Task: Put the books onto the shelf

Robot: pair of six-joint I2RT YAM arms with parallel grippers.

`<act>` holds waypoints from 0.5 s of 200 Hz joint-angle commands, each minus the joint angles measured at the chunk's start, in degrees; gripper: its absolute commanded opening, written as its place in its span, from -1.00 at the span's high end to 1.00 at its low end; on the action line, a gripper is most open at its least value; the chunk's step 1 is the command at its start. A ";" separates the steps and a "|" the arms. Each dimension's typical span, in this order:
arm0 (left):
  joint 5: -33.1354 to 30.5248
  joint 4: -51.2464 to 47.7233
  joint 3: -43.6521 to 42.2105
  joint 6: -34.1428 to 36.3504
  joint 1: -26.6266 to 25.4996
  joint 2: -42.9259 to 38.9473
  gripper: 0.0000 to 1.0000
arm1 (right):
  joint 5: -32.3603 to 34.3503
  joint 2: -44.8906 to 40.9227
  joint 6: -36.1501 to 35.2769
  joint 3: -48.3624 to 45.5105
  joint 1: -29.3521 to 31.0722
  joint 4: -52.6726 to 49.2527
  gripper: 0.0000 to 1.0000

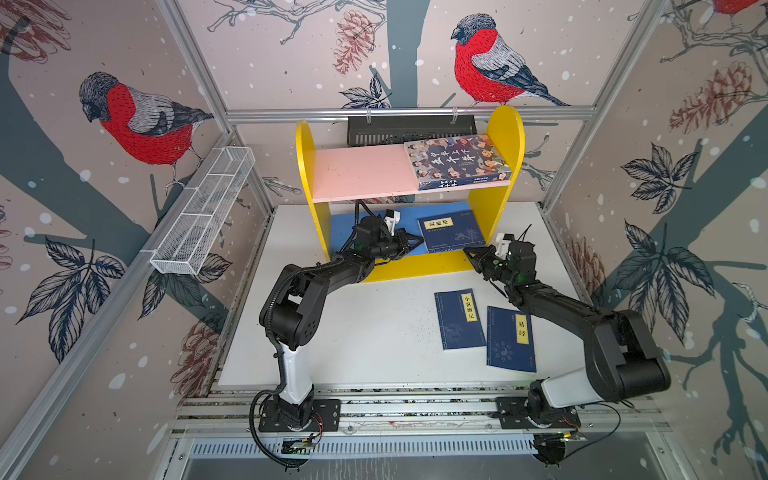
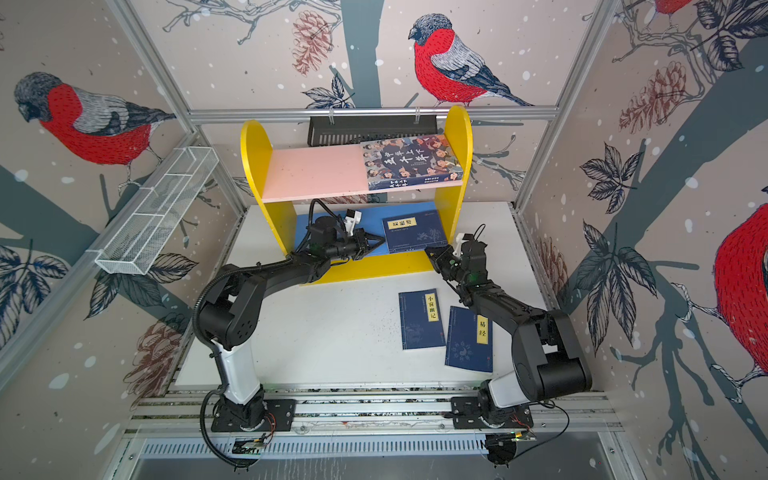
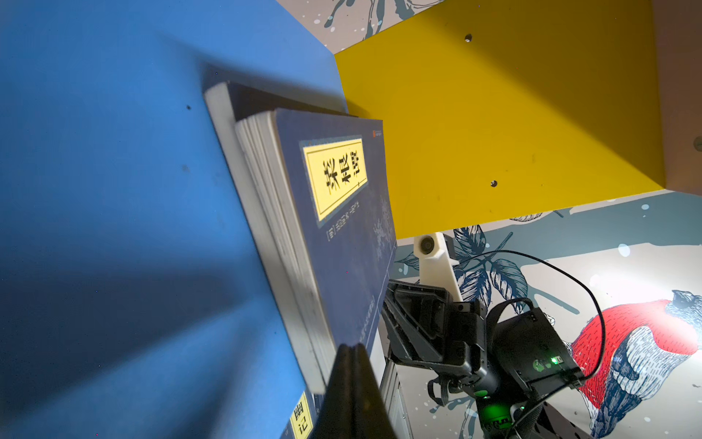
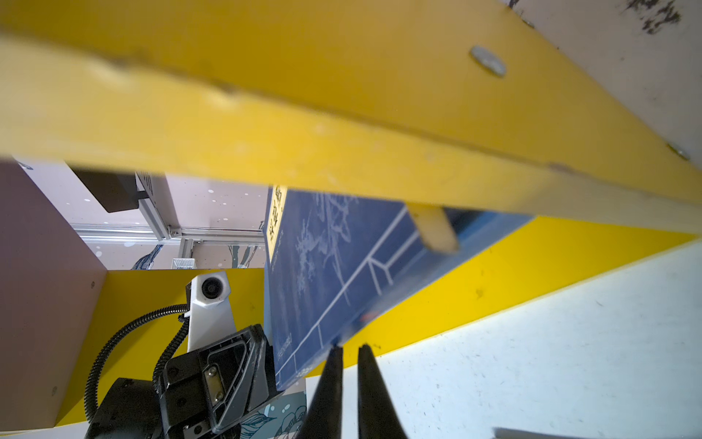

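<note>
My left gripper (image 1: 417,240), pinched shut, and my right gripper (image 1: 468,250), tips together and empty, flank the navy stack (image 1: 451,230) at the right end of the shelf (image 1: 505,133), on its lower board (image 1: 345,232). The colourful book (image 1: 457,162) lies at the upper board's (image 1: 357,170) right end. I see two navy books (image 1: 459,318) flat near the bench's (image 1: 353,332) right edge.

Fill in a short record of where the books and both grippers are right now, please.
Pink board: colourful book, flat, right end.
Blue board: stack of two navy books.
Table: navy book, second navy book, unshelved.
Left gripper: shut, at stack's left edge.
Right gripper: shut, at stack's front corner.
</note>
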 commanded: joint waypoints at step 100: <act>-0.32 2.38 1.52 -1.11 1.15 0.88 0.98 | -0.17 1.95 0.74 1.88 0.85 3.82 0.76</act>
